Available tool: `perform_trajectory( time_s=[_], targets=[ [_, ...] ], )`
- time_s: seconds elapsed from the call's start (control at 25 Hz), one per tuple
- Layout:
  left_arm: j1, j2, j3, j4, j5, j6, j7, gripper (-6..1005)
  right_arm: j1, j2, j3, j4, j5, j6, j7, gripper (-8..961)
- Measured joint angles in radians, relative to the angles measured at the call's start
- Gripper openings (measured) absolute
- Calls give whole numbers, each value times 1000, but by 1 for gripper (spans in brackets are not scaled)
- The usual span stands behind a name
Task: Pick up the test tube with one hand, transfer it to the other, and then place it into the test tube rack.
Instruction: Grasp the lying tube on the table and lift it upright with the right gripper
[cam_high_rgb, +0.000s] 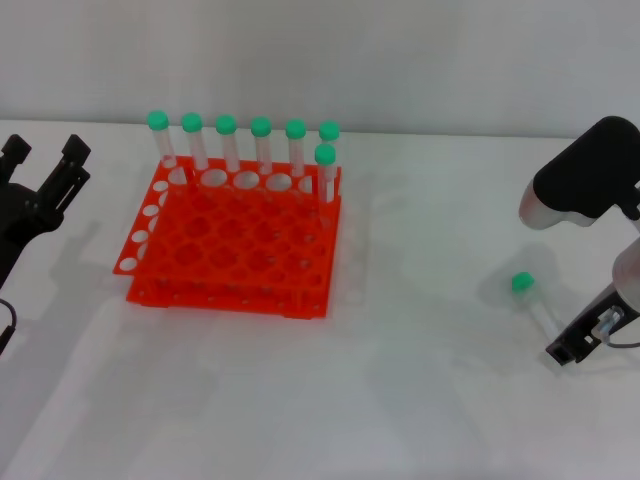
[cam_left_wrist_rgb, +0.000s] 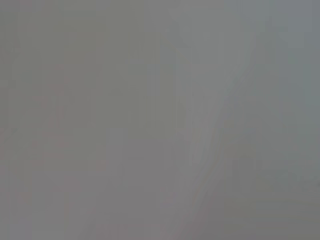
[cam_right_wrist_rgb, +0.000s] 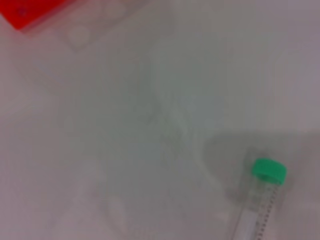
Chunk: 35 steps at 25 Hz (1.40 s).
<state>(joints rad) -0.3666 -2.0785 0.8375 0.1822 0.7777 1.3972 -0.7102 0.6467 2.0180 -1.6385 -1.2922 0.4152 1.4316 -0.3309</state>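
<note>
The left gripper (cam_high_rgb: 45, 160) hangs at the counter's (cam_high_rgb: 400, 400) far-left edge, jaws released and empty. The rack (cam_high_rgb: 235, 240) stands mid-counter with seven capped tubes (cam_high_rgb: 262, 145) along its back. At right, the tube (cam_high_rgb: 535, 300) lies on the counter just ahead of the right gripper (cam_high_rgb: 575, 345), whose jaw state I cannot tell.
</note>
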Motion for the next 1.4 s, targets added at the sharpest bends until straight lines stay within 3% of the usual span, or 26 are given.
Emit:
perform_trajectory(
  time_s=[0.16, 0.36, 0.8, 1.2, 1.4],
  targets=[
    [0, 0, 0, 0, 0, 0, 0, 828, 17, 0, 0, 42, -1, -2, -2, 403],
    [0, 0, 0, 0, 0, 0, 0, 827, 24, -3, 2, 47, -1, -10, -4, 395],
    [-1, 0, 0, 2, -3, -1, 0, 823, 67, -1, 0, 130, -2, -9, -18, 200],
    [-3, 1, 0, 4, -1, 0, -7, 820, 47, -5, 11, 74, 2, -18, -35, 198],
    [-9, 5, 22, 16, 38, 5, -48, 819, 8, -2, 77, 3, 42, -22, -96, 197]
  ],
)
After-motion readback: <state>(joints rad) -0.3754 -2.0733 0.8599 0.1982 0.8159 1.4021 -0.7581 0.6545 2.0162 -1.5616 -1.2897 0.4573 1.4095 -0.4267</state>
